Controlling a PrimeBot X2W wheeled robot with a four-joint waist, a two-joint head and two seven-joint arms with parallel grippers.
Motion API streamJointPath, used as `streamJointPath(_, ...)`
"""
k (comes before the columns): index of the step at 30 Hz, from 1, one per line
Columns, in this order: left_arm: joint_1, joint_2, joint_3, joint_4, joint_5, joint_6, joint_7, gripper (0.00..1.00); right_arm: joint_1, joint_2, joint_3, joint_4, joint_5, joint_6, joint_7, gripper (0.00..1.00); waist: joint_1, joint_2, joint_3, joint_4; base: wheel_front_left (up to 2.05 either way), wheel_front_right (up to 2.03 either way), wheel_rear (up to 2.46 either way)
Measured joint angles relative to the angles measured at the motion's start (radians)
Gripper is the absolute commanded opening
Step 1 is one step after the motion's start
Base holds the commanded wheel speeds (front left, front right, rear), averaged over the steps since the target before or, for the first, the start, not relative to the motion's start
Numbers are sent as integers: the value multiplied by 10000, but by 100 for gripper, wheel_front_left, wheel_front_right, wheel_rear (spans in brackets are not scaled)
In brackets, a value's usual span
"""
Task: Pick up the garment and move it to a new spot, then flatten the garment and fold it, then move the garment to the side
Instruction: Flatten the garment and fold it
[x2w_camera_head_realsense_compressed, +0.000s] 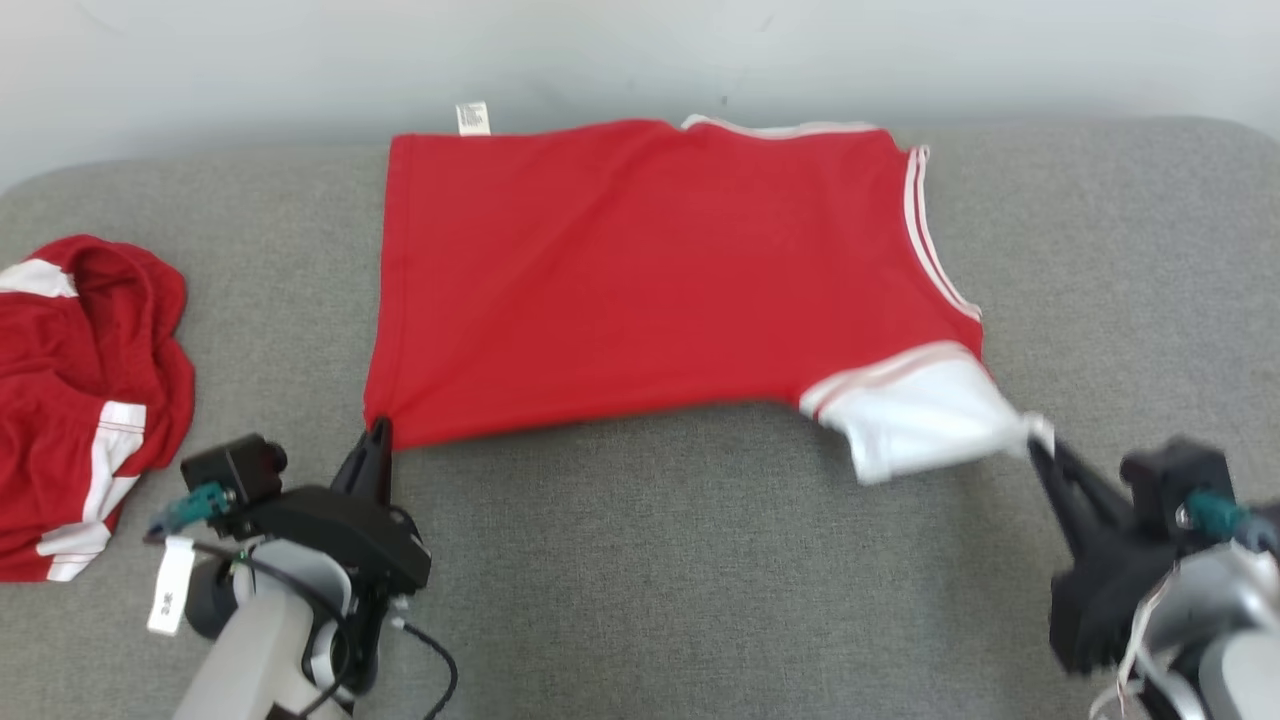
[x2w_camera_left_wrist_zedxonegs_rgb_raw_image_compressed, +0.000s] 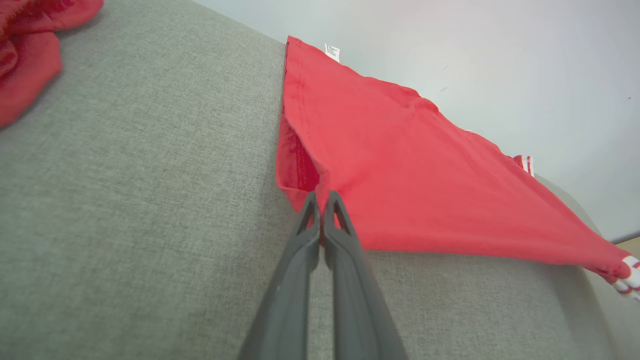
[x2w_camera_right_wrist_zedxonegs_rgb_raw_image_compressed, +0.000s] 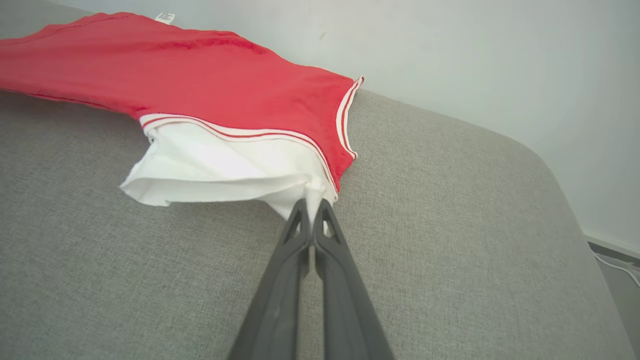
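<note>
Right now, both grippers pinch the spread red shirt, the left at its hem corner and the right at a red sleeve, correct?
Not quite: the sleeve in the right gripper is white with red-striped trim, as the right wrist view shows. The left gripper does pinch the hem corner of the red shirt.

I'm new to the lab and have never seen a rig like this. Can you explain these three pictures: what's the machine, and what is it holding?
It is a two-armed robot. The wide picture comes from a camera on its head, looking down; the other two come from its wrists, each looking along that arm's two dark fingers. On the grey padded surface lies a red shirt, spread out. The left gripper is shut on a hem corner; the right gripper is shut on the white sleeve. A second red-and-white garment lies crumpled at the far left, untouched.
</note>
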Motion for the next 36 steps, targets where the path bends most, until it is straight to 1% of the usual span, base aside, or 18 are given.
streamJointPath(2, 196, -13, -4, -36, 0, 2, -111, 0, 511, 8, -29, -278, 138, -75, 232, 0, 0, 0, -100, 16, 0, 0, 0)
streamJointPath(5, 595, 6, -15, -86, 0, 6, -157, 0, 1184, 17, -36, -709, 270, -92, 646, 0, 0, 0, -241, 37, 0, 0, 0)
streamJointPath(9, 1103, 52, -42, -199, 4, 86, -232, 0, 1998, 0, -171, -1442, 468, -316, 1195, 0, -1, 0, -363, 40, 0, 0, 0)
streamJointPath(12, 1290, 84, -90, -284, 17, 94, -234, 0, 2406, -17, -263, -1820, 579, -395, 1609, 0, 1, 0, -391, 37, 0, 0, 0)
streamJointPath(16, 1704, 63, -77, -439, 15, 236, -324, 0, 3004, 2, -272, -2226, 846, -508, 2180, 0, 1, 0, -403, 41, 0, 0, 0)
streamJointPath(19, 2022, 100, -77, -583, 50, 456, -405, 0, 3443, 82, -245, -2533, 1091, -610, 2541, 0, 1, 0, -402, 48, 0, 0, 0)
streamJointPath(23, 2254, 247, -79, -736, 299, 627, -479, 0, 3610, 113, -291, -2744, 1241, -704, 2917, 0, 1, 0, -387, 47, 0, 0, 0)
streamJointPath(31, 2454, 337, -290, -947, 476, 711, -489, 0, 3601, 174, -378, -2780, 1526, -838, 3434, 0, 2, 0, -347, 43, 0, 0, 0)
streamJointPath(32, 2455, 362, -328, -949, 548, 713, -481, 20, 3597, 217, -384, -2771, 1592, -867, 3442, 37, 2, 0, -343, 46, 0, 0, 0)
streamJointPath(33, 2455, 372, -341, -953, 570, 725, -481, 36, 3590, 263, -384, -2755, 1672, -869, 3511, 38, 2, 0, -338, 50, 0, 0, 0)
streamJointPath(34, 2455, 374, -362, -957, 577, 727, -464, 47, 3590, 297, -359, -2725, 1774, -869, 3611, 43, 2, 0, -334, 54, 0, 0, 0)
streamJointPath(35, 2455, 374, -393, -959, 602, 759, -407, 64, 3595, 337, -341, -2690, 1827, -869, 3662, 80, 2, 1, -330, 59, 0, 0, 0)
streamJointPath(36, 2456, 370, -424, -966, 612, 802, -407, 96, 3591, 424, -378, -2640, 1889, -915, 3701, 100, 2, 1, -328, 64, 0, 0, 0)
